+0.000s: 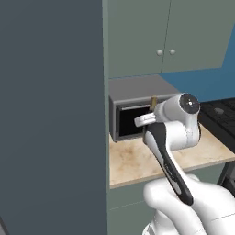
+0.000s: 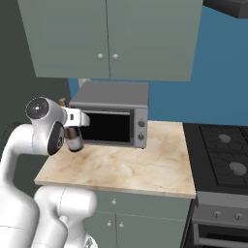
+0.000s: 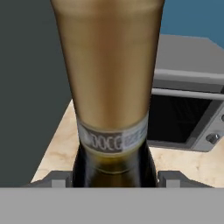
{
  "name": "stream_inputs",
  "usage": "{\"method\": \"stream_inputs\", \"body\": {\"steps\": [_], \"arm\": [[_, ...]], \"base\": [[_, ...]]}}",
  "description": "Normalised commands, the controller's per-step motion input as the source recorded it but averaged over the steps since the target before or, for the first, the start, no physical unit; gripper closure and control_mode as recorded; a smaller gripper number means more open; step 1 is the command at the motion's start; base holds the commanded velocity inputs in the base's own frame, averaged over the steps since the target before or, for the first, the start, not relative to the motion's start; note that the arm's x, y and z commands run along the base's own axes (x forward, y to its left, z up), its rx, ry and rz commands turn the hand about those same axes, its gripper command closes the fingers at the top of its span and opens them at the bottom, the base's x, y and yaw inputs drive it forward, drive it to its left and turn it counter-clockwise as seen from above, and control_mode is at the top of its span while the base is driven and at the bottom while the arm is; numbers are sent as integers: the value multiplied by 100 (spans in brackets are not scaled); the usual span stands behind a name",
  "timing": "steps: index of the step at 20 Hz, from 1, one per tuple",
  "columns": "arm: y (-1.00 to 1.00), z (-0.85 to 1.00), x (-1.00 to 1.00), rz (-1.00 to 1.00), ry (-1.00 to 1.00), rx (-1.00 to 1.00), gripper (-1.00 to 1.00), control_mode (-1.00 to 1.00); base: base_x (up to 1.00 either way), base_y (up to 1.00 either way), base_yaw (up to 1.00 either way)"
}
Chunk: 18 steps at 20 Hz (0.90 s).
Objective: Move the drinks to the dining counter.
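A dark glass wine bottle (image 2: 73,139) with a tan neck (image 3: 109,65) and a pale label band stands upright in my gripper (image 2: 72,130). The gripper is shut on the bottle's body, just in front of the microwave's left end. In the hand view the neck rises close up, with dark glass (image 3: 113,168) low between the fingers of the gripper (image 3: 113,181). In the left base view the neck tip (image 1: 154,101) pokes up behind my white wrist. Whether the bottle's base touches the worktop I cannot tell. The dining counter is out of view.
A grey microwave (image 2: 111,118) sits at the back of the marble worktop (image 2: 131,169), under grey-green wall cabinets (image 2: 111,38). A black stove (image 2: 225,155) adjoins the worktop on the right. A tall dark panel (image 1: 50,114) walls off the left side.
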Motion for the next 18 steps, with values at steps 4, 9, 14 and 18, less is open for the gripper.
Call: {"method": "stream_inputs", "body": {"steps": [4, 9, 14, 18], "arm": [[-5, 56, -53, 0, 0, 0, 100, -100], [-8, 51, -52, 0, 0, 0, 100, -100], [-10, 49, -42, 0, 0, 0, 100, -100], [-10, 46, -30, 0, 0, 1, 100, -100]], "base": [[0, 0, 0], [0, 0, 0], [0, 0, 0], [0, 0, 0]]}}
